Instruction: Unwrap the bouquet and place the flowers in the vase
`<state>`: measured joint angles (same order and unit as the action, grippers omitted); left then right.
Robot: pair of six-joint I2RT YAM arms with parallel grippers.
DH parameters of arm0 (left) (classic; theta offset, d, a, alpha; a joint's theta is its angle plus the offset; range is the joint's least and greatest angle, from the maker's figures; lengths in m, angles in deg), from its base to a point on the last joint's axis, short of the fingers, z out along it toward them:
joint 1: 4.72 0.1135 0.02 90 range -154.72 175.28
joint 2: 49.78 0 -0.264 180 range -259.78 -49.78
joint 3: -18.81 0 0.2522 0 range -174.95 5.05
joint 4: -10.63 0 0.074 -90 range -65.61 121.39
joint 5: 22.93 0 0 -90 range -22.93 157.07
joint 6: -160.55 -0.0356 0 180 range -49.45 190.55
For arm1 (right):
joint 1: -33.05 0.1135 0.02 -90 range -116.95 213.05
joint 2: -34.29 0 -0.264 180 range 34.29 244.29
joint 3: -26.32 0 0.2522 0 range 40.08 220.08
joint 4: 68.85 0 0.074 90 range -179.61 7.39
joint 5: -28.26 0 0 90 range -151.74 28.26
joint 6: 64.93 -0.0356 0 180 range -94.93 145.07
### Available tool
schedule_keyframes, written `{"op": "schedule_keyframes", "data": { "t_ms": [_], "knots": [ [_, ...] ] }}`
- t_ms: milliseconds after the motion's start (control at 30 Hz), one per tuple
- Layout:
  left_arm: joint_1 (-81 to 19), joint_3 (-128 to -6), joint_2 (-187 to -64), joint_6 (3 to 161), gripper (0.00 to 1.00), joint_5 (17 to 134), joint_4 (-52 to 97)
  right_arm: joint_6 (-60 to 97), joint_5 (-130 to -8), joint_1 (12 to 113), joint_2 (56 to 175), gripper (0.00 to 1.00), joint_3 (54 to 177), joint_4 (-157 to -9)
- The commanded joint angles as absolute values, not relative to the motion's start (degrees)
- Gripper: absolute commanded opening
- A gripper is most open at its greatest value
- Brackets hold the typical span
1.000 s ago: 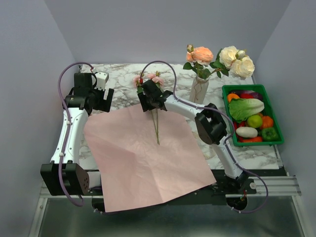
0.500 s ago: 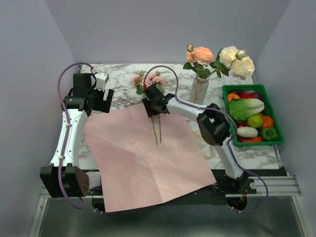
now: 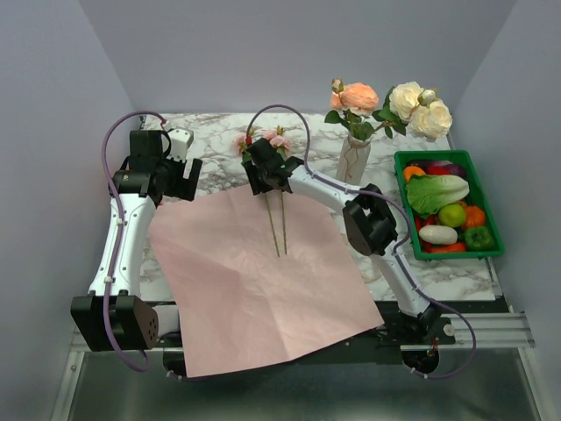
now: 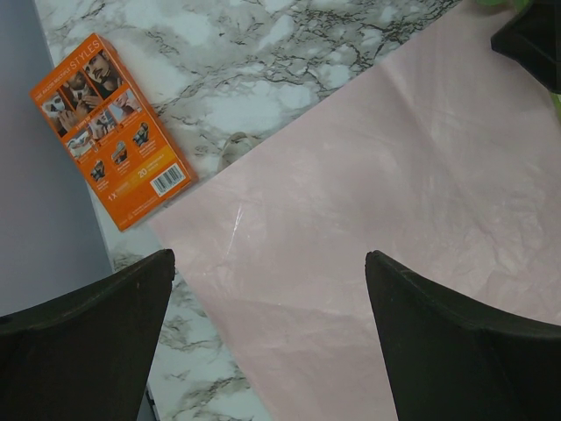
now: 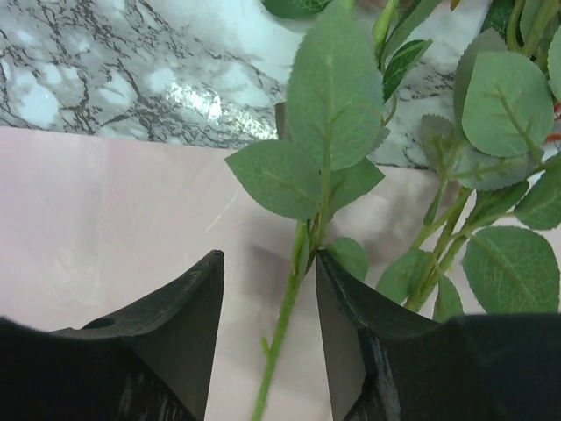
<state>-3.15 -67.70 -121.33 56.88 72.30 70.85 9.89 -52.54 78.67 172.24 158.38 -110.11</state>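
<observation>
The left gripper (image 4: 270,263) hangs over a marble table (image 4: 245,53), its two dark fingers (image 4: 96,342) spread wide with nothing between them. Below lie a creased sheet of pink paper (image 4: 394,175) and bare marble. An orange box (image 4: 112,127) lies flat on the marble at upper left, just beside the paper's corner. A dark shape (image 4: 535,44) cuts into the top right corner.

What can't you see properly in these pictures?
Pink roses: in the top view the right gripper covers part of them; in the right wrist view the top edge cuts off the blooms.
Vase rim: in the top view the leaves of the roses standing in it hide it.
Orange box: in the left wrist view its small print is too small to read.
</observation>
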Motion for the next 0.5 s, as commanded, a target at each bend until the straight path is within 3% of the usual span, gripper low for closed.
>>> {"op": "schedule_keyframes", "data": {
  "t_ms": [0, 467],
  "knots": [
    [-2.70, -68.43, -120.71, 56.49, 0.99, 74.01, 71.59, 9.42, -52.24, 78.40, 176.32, 0.53, 163.20, -115.12],
    [-2.70, -68.69, -119.48, 55.78, 0.99, 74.10, 72.47, 7.31, -50.75, 78.31, 174.56, 0.47, 161.10, -118.72]
  ]
}}
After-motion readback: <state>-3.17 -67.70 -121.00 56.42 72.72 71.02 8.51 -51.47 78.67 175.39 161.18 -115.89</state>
